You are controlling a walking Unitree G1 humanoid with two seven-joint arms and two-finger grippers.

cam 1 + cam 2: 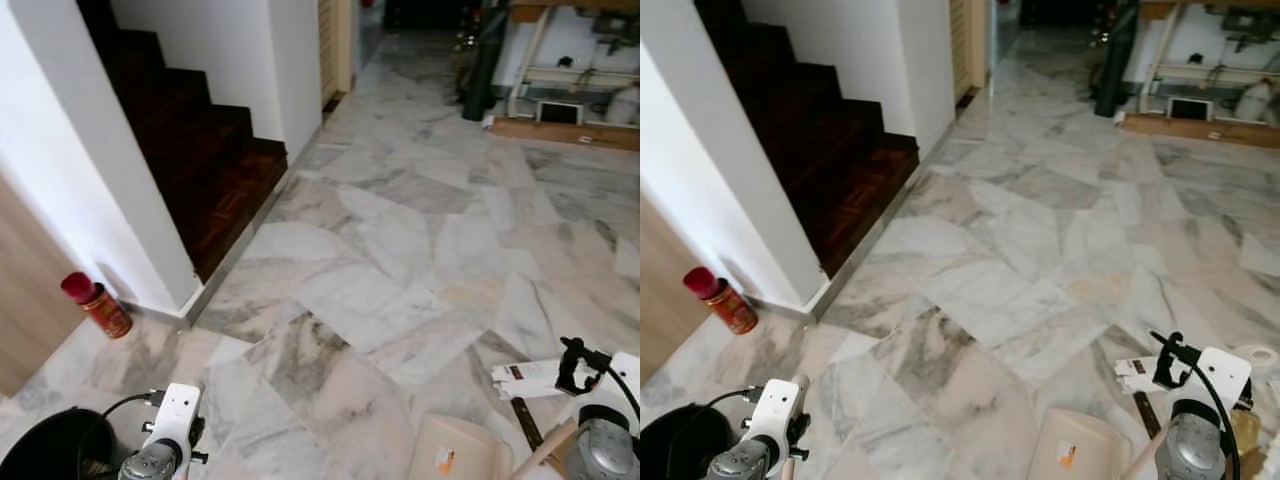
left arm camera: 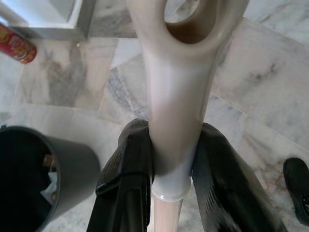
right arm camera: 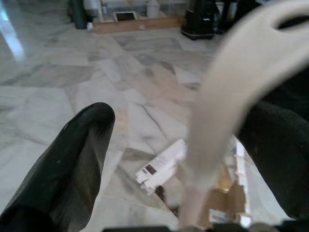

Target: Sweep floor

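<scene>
My left gripper (image 2: pixel 174 145) is shut on a beige plastic handle (image 2: pixel 176 87) with a hanging hole at its end. Its black fingers (image 2: pixel 130 159) press on both sides of the handle, high over the marble floor (image 1: pixel 400 250). The left arm (image 1: pixel 165 440) shows at the bottom left, beside a black bin (image 1: pixel 50 450). My right gripper (image 3: pixel 186 121) stands open around a second beige handle (image 3: pixel 227 82). This handle leans against one finger, with a clear gap to the other. A beige dustpan (image 1: pixel 460 450) sits on the floor by the right arm (image 1: pixel 600 420). A white carton (image 1: pixel 530 378) lies just beyond it.
Dark wooden stairs (image 1: pixel 200 150) rise at the left behind a white wall (image 1: pixel 90 180). A red can (image 1: pixel 97 305) stands at the wall's foot. A wooden panel (image 1: pixel 25 290) borders the left edge. Furniture and a low wooden board (image 1: pixel 560 130) stand at the far right. Open marble floor stretches ahead.
</scene>
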